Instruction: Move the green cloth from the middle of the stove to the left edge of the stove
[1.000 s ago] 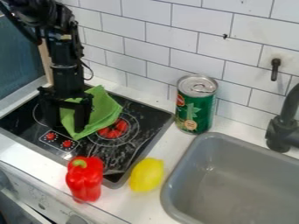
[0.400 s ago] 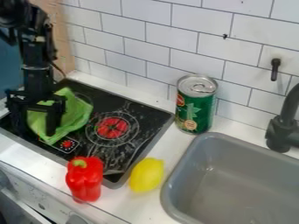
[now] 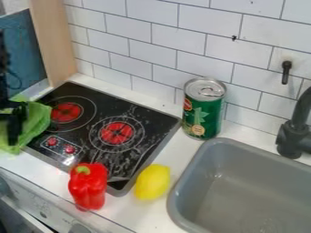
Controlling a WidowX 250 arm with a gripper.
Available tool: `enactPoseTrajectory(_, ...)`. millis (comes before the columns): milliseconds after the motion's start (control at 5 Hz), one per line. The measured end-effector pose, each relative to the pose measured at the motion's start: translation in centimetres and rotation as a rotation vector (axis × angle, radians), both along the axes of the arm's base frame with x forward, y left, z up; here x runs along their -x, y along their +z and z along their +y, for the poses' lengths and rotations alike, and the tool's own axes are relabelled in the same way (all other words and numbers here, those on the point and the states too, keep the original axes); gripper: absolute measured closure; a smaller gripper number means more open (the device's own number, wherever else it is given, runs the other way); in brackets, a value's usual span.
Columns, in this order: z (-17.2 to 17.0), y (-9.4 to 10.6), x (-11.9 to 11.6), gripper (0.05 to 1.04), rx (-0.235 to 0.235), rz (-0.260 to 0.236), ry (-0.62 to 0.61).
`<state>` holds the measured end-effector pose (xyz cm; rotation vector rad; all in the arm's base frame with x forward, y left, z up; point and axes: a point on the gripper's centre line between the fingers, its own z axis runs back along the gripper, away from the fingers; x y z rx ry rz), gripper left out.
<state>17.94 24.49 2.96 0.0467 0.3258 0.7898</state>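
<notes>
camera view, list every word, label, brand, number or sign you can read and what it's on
No text here can be quoted with confidence.
Green can: print on its label, too small to read.
Cooktop control panel: tiny marks around the red spots, too small to make out.
White appliance front: faint small marks, too small to read.
</notes>
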Motion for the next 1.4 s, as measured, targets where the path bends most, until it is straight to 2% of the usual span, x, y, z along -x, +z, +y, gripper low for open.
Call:
enactPoseTrajectory(200, -0.2, -0.5, 1.2, 0.083, 0.014, 0.021, 0.032)
enactPoseTrajectory(400, -0.5, -0.4, 2.6, 0.083, 0.007, 0.009, 0.083)
enactPoseTrajectory(600, -1.4, 0.6, 1.9, 0.083, 0.001, -0.010, 0.069)
enactPoseTrajectory(800, -3.7, 3.5, -1.0, 0.083, -0.058, -0.107, -0.030)
enactPoseTrajectory(1000, -4.8, 4.7, -2.6, 0.083, -0.068, -0.122, -0.091)
enactPoseTrajectory(1200, -6.7, 6.9, -4.4, 0.083, -0.085, -0.125, -0.214)
enactPoseTrajectory(1400, -8.5, 8.0, -5.0, 0.083, -0.062, -0.126, -0.362)
